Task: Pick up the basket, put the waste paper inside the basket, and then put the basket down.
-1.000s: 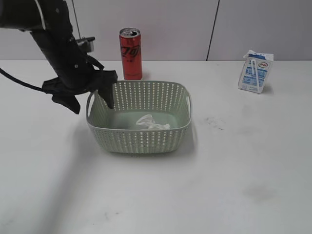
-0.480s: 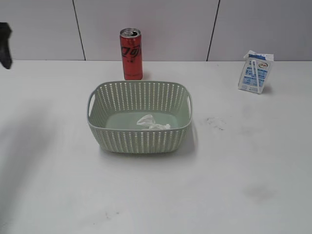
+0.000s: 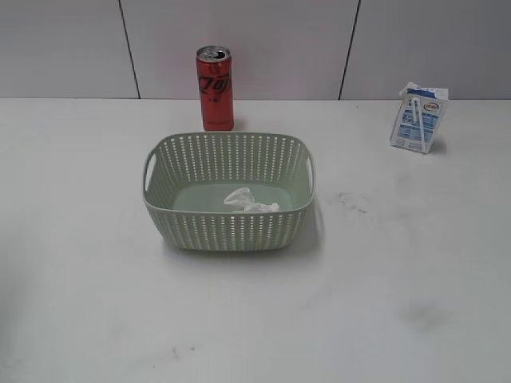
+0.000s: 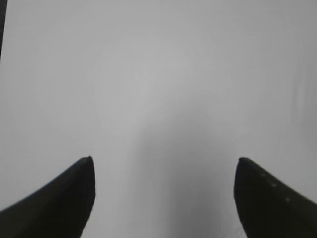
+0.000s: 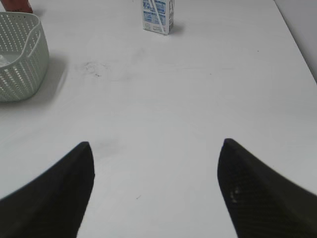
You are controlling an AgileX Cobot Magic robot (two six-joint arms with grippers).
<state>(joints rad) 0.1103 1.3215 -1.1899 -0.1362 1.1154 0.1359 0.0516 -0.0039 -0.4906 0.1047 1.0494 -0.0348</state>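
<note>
The pale sage-green basket (image 3: 228, 191) stands upright on the white table, left of centre in the exterior view. Its right end also shows in the right wrist view (image 5: 20, 54). A crumpled white wad of waste paper (image 3: 249, 200) lies on its floor. No arm shows in the exterior view. My left gripper (image 4: 163, 163) is open and empty over bare white table. My right gripper (image 5: 156, 146) is open and empty, high over the table, to the right of the basket and well apart from it.
A red drink can (image 3: 215, 88) stands just behind the basket by the wall. A blue-and-white drink carton (image 3: 418, 117) stands at the back right, also in the right wrist view (image 5: 158, 15). The table's right edge (image 5: 297, 44) shows there.
One second ago my left arm was at the basket's left handle. It pulled away to the left and has left the exterior view. The basket and paper have not moved.
</note>
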